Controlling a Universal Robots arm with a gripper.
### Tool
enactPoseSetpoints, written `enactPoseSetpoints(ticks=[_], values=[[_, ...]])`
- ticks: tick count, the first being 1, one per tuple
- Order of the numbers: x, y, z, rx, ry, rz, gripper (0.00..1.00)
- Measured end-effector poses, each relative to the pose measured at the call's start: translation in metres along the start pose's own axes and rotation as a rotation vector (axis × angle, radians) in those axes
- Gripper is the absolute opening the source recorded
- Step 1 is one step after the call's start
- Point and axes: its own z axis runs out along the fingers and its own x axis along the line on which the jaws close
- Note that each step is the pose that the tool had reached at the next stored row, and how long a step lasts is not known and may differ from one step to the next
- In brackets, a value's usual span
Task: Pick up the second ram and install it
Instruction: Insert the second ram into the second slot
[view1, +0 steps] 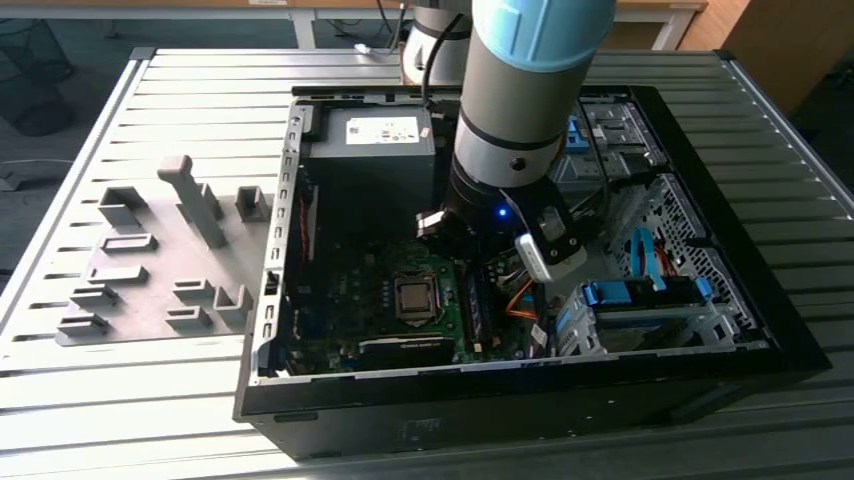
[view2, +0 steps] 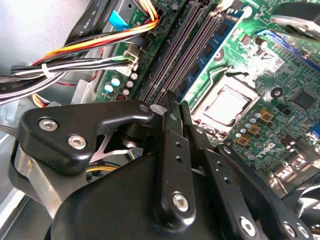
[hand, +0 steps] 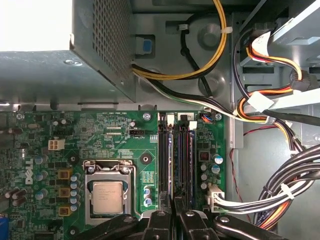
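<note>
The open computer case (view1: 787, 330) lies on its side on the slatted metal table (view1: 200, 90). The arm reaches down into it. In the exterior view the gripper (view1: 471, 272) sits over the motherboard, at about 1 o'clock from the processor socket (view1: 416, 297) and at 4 o'clock from the power supply (view1: 367, 150).

Jaws: narrow. In both wrist views the two black fingers (view2: 172, 150) come together to a slim gap at their tips, directly over the memory slots.

The second ram (hand: 173, 160) stands on edge in a slot beside the processor socket, in line with the gripper (hand: 173, 202). It runs from the slot's white end clip up to the fingertips. A second stick stands in a nearby slot, parallel to it. In the exterior view the ram (view1: 475, 308) shows as a dark strip at 3 o'clock from the socket. Whether the fingertips grip its upper edge or only rest on it cannot be determined.

A bundle of coloured cables (hand: 280, 195) runs along the case wall beyond the slots. Blue drive-bay latches (view1: 641, 293) lie at 3 o'clock from the gripper. A grey fixture tray (view1: 147, 260) lies on the table at 9 o'clock from the case.
</note>
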Motion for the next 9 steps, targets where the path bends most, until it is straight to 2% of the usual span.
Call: enactPoseSetpoints(ticks=[9], values=[[-0.0001,-0.0001,0.0042,-0.0004,0.0005,-0.017,0.14]])
